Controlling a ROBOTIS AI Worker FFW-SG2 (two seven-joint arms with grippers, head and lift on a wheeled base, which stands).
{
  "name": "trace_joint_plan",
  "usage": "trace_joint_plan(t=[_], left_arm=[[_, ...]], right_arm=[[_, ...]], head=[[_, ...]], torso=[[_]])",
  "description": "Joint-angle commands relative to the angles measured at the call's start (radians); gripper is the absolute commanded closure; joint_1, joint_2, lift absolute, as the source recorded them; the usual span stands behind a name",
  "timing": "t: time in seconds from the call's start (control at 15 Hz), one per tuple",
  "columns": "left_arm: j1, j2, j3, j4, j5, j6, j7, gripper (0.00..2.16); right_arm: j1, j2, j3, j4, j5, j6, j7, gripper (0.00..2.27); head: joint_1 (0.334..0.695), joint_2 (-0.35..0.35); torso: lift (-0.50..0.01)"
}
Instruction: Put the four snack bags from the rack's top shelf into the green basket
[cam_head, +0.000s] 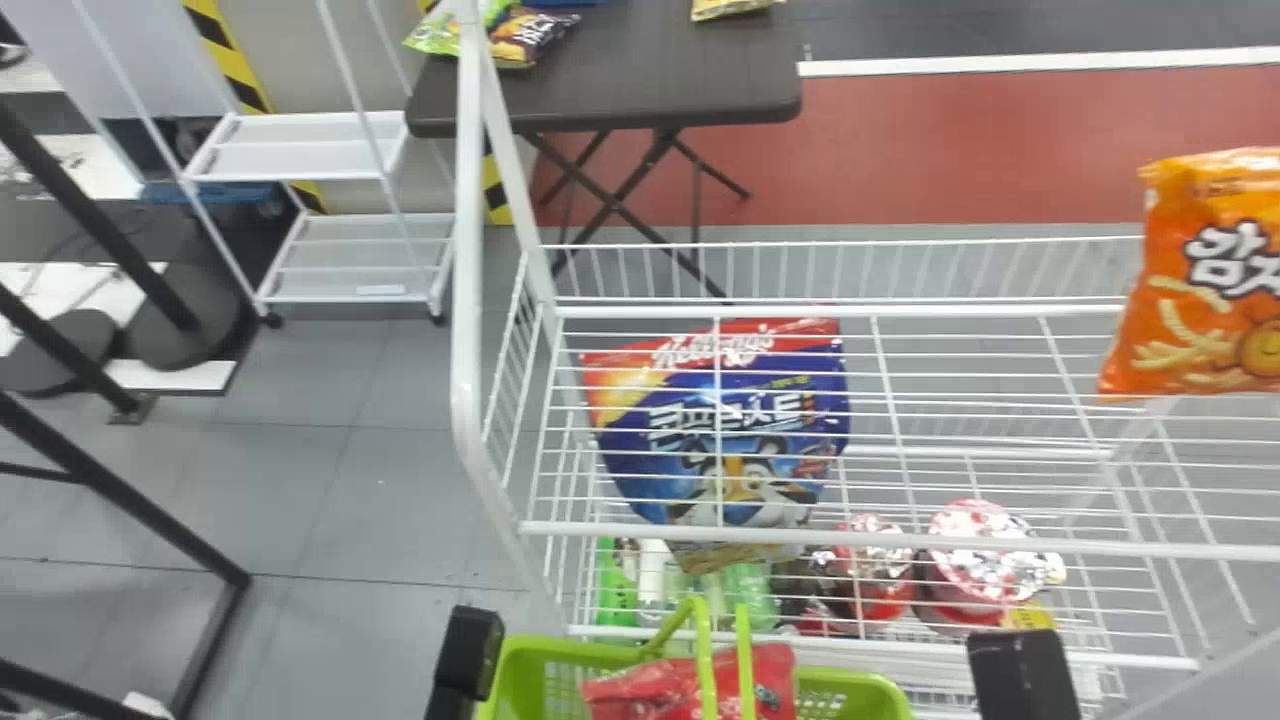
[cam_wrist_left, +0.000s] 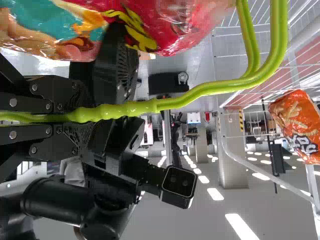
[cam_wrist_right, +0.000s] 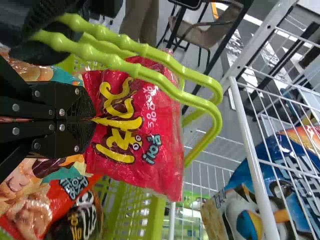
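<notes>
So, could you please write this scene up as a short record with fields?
Left pincer: shut on the handle of the green basket
Right pincer: shut on a red snack bag
Red bag's place: at the basket, between the raised handles
Rack: blue bag in it, orange bag farther right
Status: red bag not yet released

Basket (cam_head: 560, 652) before the rack (cam_head: 467, 300), at its near side. Several snack bags (cam_wrist_right: 65, 197) in the basket; another bag (cam_wrist_right: 137, 130) between its handles (cam_wrist_right: 145, 70), above them. In the rack, left part: cereal bag (cam_head: 765, 400), behind wires. Well apart to its right, farther back: bag of fries (cam_head: 1225, 300). Lower, near the front: bottle (cam_head: 748, 590), with cups (cam_head: 985, 560) to its right. Behind the rack: table (cam_head: 640, 70), packets (cam_head: 525, 38) on it. Left of the table: shelf cart (cam_head: 295, 150).
</notes>
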Motion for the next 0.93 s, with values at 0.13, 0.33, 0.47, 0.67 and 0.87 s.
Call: trace_joint_plan(t=[0.13,0.33,0.47,0.67,0.87], left_arm=[[0.002,0.000,-0.001,-0.002,-0.001,0.001,0.000,2.14],[0.002,0.000,-0.004,-0.003,-0.001,0.001,0.003,2.14],[0.002,0.000,-0.004,-0.003,-0.001,0.001,0.003,2.14],[0.000,0.000,-0.004,-0.003,-0.001,0.001,0.006,2.14],[-0.003,0.000,-0.007,-0.003,-0.001,0.001,0.006,2.14]], right_arm=[[-0.005,0.000,-0.035,0.007,0.025,0.030,-0.008,0.00],[0.004,0.000,-0.064,-0.010,0.080,0.045,-0.036,0.05],[0.013,0.000,-0.070,-0.016,0.120,0.045,-0.056,0.06],[0.033,0.000,-0.107,-0.054,0.132,0.020,-0.065,0.06],[0.035,0.002,-0.159,-0.082,0.121,0.027,-0.066,0.06]], head=[[0.695,0.123],[0.695,0.044],[0.695,-0.053],[0.695,-0.121],[0.695,-0.190]], torso=[[0.000],[0.000],[0.000],[0.000],[0.000]])
